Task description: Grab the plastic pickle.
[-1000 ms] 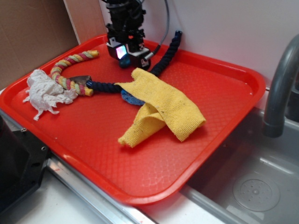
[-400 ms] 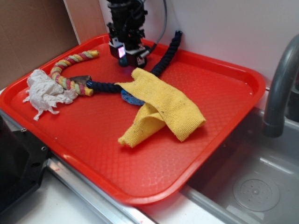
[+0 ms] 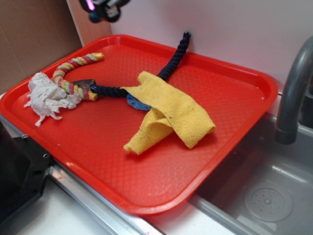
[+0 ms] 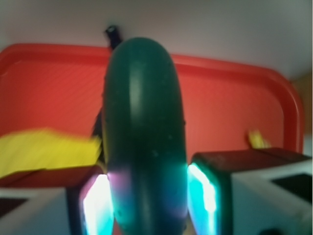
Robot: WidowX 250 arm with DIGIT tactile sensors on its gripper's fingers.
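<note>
**Already up: pickle pinched above the tray**

Clearly the grab looks done. From the wrist view, the plastic pickle [image 4: 144,137] stands upright, pinched by the jaws pressing its 2 sides; the gripper [image 3: 103,9] hangs high at 11 o'clock, so the hold appears firm. On the red tray [image 3: 244,98], left to right: a white rag [image 3: 44,95], a striped rope [image 3: 73,73], a navy rope [image 3: 173,58], a yellow cloth [image 3: 168,115] covering a blue piece [image 3: 134,104].
</note>
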